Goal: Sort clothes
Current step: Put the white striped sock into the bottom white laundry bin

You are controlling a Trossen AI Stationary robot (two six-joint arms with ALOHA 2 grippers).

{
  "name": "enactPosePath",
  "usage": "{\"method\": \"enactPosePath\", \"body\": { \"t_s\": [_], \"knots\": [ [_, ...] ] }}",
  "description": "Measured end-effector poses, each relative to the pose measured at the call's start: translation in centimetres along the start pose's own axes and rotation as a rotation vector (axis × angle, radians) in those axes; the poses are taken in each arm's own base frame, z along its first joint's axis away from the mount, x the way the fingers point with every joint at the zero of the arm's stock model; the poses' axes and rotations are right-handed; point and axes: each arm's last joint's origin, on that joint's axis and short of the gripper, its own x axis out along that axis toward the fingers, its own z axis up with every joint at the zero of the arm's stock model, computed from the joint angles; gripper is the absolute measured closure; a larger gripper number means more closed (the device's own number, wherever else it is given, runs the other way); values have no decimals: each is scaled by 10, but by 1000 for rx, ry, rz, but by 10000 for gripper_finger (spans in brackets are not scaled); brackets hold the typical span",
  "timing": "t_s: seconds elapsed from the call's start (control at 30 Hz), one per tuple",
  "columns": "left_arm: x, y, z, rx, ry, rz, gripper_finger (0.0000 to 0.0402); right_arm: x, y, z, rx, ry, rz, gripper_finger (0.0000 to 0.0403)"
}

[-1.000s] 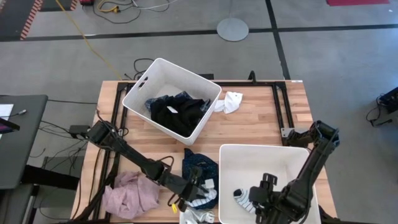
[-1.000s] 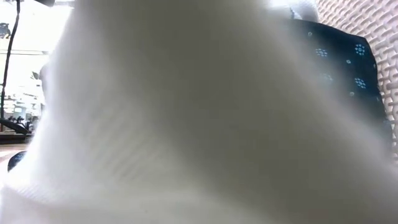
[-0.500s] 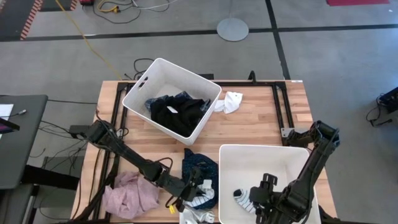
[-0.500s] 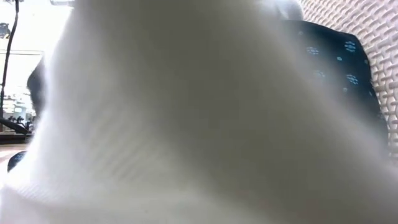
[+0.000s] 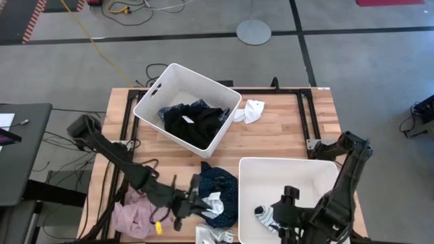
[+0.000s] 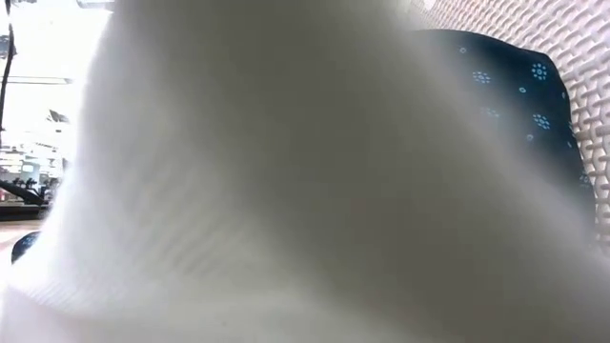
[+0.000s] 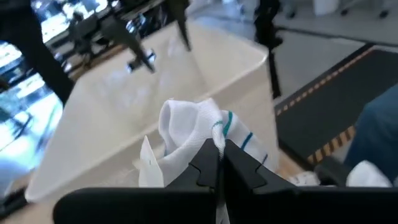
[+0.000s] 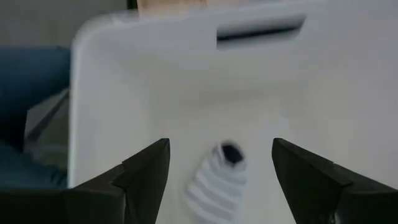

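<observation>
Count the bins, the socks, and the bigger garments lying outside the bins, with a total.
Bins: 2 (far bin, near bin)
Socks: 4 (white sock, striped sock, green-striped sock, pale sock)
Garments outside bins: 2 (pink garment, navy dotted garment)
Total: 8

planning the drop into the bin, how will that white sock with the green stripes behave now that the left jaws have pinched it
Probably floppy: the white sock folds and bunches above the shut left gripper. Likely light, since a pinch on one edge carries it. It may swing or snag on the navy dotted garment beside it.
</observation>
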Motion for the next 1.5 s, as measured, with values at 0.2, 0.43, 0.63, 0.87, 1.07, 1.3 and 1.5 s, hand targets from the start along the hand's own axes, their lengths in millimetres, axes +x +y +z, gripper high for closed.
{"method": "enactPosePath", "body": {
  "t_s": [0.2, 0.43, 0.63, 0.87, 1.07, 1.3, 1.5],
  "knots": [
    [-23, 11, 18, -18, -105, -110, 401, -21, 1, 22, -107, -237, -24, 104],
    [-29, 19, 25, -41, -194, -201, 401, -19, 14, 60, -291, -479, 12, 104],
    [-30, 20, 29, -47, -242, -225, 401, -15, 16, 93, -435, -641, -15, 104],
    [-33, 23, 34, -34, -295, -211, 401, 1, 10, 115, -520, -667, -23, 104],
    [-30, 29, 33, -36, -301, -188, 401, 24, 11, 127, -587, -675, -17, 104],
    [-29, 32, 31, -35, -294, -198, 401, 35, 14, 130, -628, -672, -2, 104],
    [-29, 34, 31, -30, -301, -199, 401, 41, 14, 131, -629, -658, -6, 121]
  ]
}}
